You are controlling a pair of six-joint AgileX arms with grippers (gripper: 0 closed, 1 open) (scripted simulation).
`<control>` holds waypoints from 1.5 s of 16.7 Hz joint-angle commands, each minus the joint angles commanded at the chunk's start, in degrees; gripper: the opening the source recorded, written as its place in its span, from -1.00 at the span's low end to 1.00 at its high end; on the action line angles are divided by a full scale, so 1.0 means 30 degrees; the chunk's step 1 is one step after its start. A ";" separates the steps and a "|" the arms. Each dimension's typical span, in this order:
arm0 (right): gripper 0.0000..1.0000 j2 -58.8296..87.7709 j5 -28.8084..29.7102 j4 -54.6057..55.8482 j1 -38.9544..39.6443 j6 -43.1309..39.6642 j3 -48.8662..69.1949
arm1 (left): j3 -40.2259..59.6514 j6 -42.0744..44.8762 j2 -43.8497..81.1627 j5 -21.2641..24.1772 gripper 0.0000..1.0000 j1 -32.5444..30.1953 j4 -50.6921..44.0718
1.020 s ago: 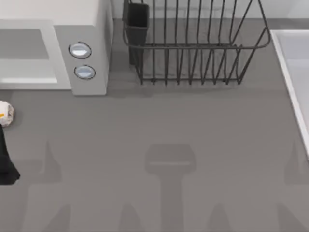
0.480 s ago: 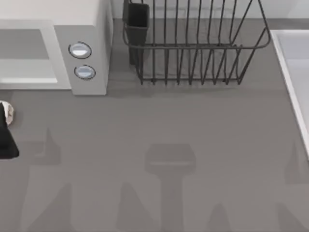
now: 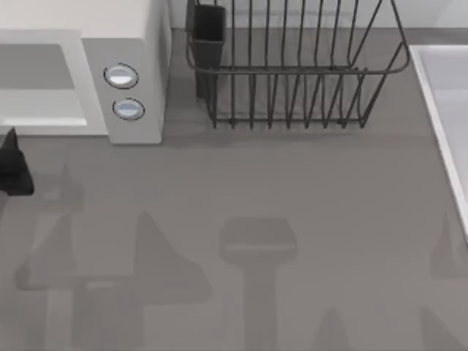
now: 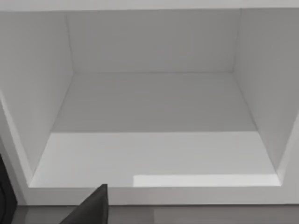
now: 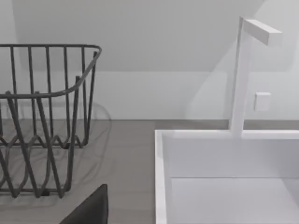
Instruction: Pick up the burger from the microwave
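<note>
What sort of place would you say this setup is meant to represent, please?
Most likely a simulated kitchen counter: a microwave with two knobs stands at the grey table's left, a dark wire dish rack behind, and a white sink with a faucet at the right.

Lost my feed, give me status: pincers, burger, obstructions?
Left pincer at table's left edge, facing the open microwave. Microwave cavity bare, no burger seen. Dish rack stands clear, right of microwave.

A dark wire dish rack (image 3: 292, 69) stands at the top centre of the grey table (image 3: 292, 219), with a dark cutlery cup (image 3: 208, 25) at its left end. A white sink (image 3: 446, 110) runs along the frame's right edge, with a white faucet (image 5: 243, 70) at its rim.
</note>
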 joint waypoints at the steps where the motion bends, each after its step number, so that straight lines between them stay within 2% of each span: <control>1: 1.00 0.0000 0.0000 0.0000 0.0000 0.0000 0.0000 | 0.0360 0.0095 0.1960 0.0241 1.00 0.0220 0.1299; 8: 1.00 0.0000 0.0000 0.0000 0.0000 0.0000 0.0000 | 0.2611 0.0690 1.4224 0.1746 1.00 0.1596 0.9424; 13: 1.00 0.0000 0.0000 0.0000 0.0000 0.0000 0.0000 | 0.3615 0.0956 1.9696 0.2417 1.00 0.2210 1.3049; 20: 1.00 0.0000 0.0000 0.0000 0.0000 0.0000 0.0000 | 0.3837 0.1015 2.0908 0.2566 1.00 0.2346 1.3852; 21: 1.00 0.0000 0.0000 0.0000 0.0000 0.0000 0.0000 | 0.3359 0.0717 1.9672 0.2640 1.00 0.2288 1.4179; 25: 1.00 0.0000 0.0000 0.0000 0.0000 0.0000 0.0000 | 0.4717 0.0660 2.0408 0.2406 1.00 0.2044 1.3152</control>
